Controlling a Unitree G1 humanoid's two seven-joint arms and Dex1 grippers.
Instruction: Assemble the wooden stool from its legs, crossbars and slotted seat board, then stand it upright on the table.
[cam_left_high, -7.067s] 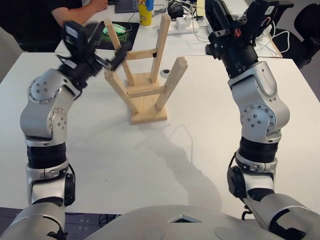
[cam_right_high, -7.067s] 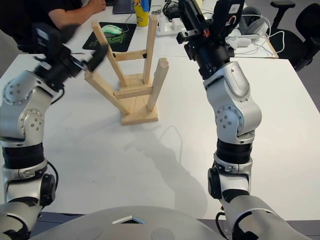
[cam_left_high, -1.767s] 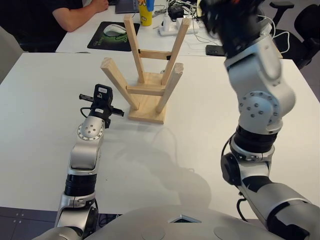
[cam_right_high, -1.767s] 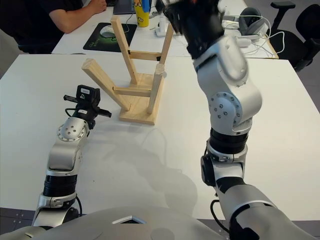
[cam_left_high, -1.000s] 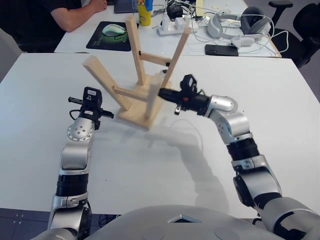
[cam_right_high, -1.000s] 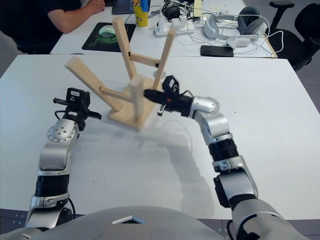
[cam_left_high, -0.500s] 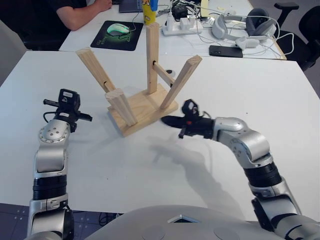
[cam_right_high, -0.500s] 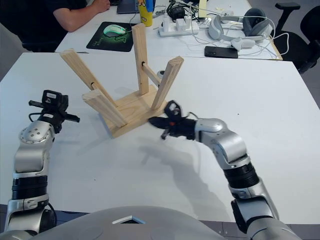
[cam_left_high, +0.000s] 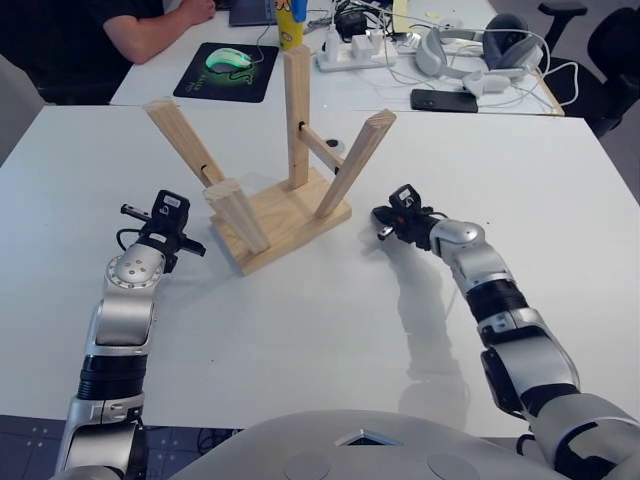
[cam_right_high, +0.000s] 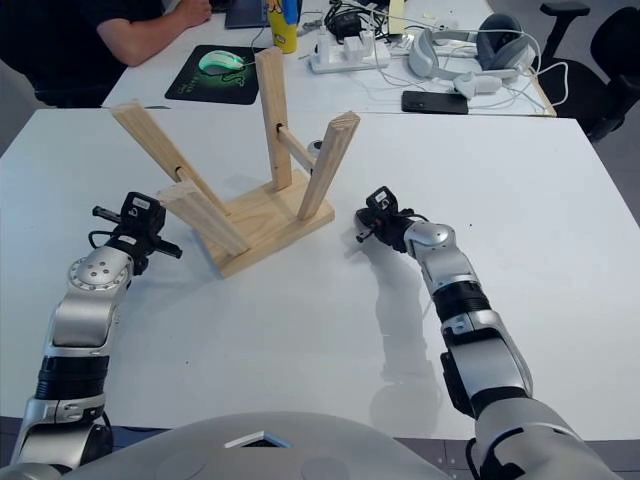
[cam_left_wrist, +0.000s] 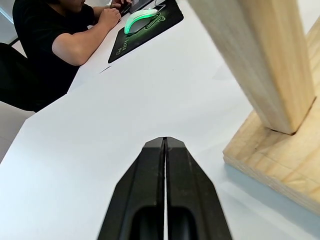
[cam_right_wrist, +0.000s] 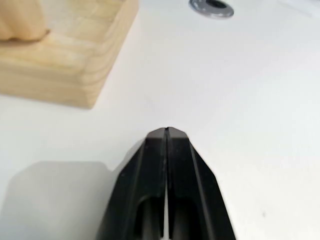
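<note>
The wooden stool (cam_left_high: 290, 212) stands upside down on the white table (cam_left_high: 300, 330), its seat board flat on the top and its legs (cam_left_high: 360, 160) pointing up, joined by a crossbar (cam_left_high: 320, 147). My left gripper (cam_left_wrist: 164, 140) is shut and holds nothing; it hovers just left of the seat board's near corner (cam_left_wrist: 270, 160), not touching it. My right gripper (cam_right_wrist: 166, 130) is also shut and holds nothing, low over the table a short way right of the seat board's edge (cam_right_wrist: 65, 75). In the eye views the left gripper (cam_left_high: 168, 214) and the right gripper (cam_left_high: 386, 222) flank the stool.
A round silver grommet (cam_right_wrist: 210, 5) is set in the table behind the stool. The desk beyond carries a mouse pad with a green mouse (cam_left_high: 226, 60), a yellow cup (cam_left_high: 291, 25), headphones (cam_left_high: 470, 50), a phone and cables. A person sits there.
The stool, which a second ago had my right gripper beside it, still rests flat on its seat. My right gripper has pulled back to the right; my left has come closer to the stool.
</note>
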